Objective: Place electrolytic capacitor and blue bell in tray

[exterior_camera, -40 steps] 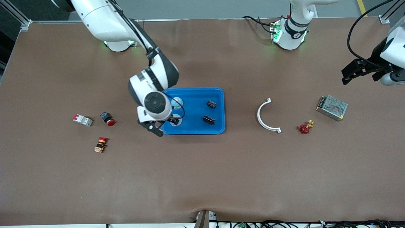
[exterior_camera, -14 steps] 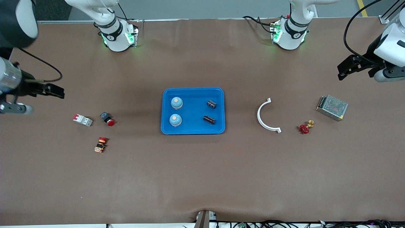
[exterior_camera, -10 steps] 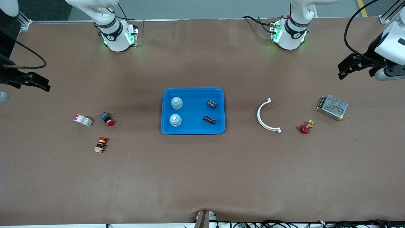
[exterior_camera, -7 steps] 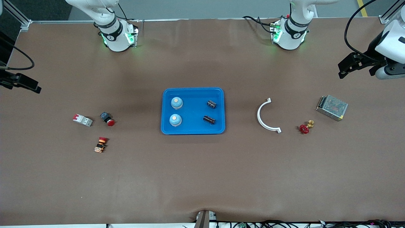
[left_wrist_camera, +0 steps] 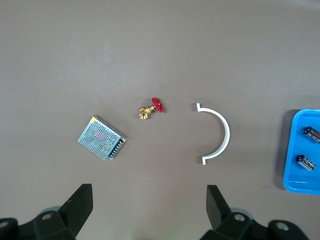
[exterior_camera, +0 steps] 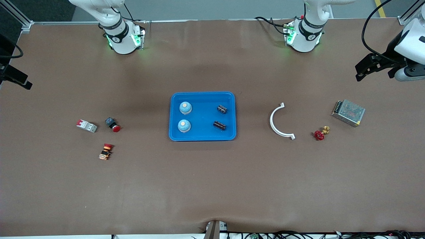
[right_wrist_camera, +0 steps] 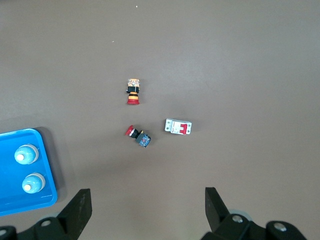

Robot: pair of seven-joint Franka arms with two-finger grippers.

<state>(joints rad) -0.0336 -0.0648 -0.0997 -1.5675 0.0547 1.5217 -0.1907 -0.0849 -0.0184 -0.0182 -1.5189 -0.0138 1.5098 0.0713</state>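
You have two pale-blue domed bells (exterior_camera: pixel 184 116) and two black cylindrical electrolytic capacitors (exterior_camera: pixel 220 117) in the shallow bright-blue plastic tray (exterior_camera: pixel 202 97). The left gripper (left_wrist_camera: pixel 150 207) and the right gripper (right_wrist_camera: pixel 147 207) hang spread wide and empty over the table's ends.

White breaker switch (exterior_camera: pixel 86 125) at left of the front view, red push button (exterior_camera: pixel 113 125) beside it, orange-and-red button (exterior_camera: pixel 106 151) lower down, white curved bracket (exterior_camera: pixel 280 121) right of centre, red valve (exterior_camera: pixel 320 133), metal mesh box (exterior_camera: pixel 348 113) far right

Both arms are glossy white w/ black joint bands; the bases have green lights and black cables. The left gripper (exterior_camera: pixel 362 71) and right gripper (exterior_camera: pixel 20 81) are matte black w/ angular fingers (left_wrist_camera: pixel 80 202).
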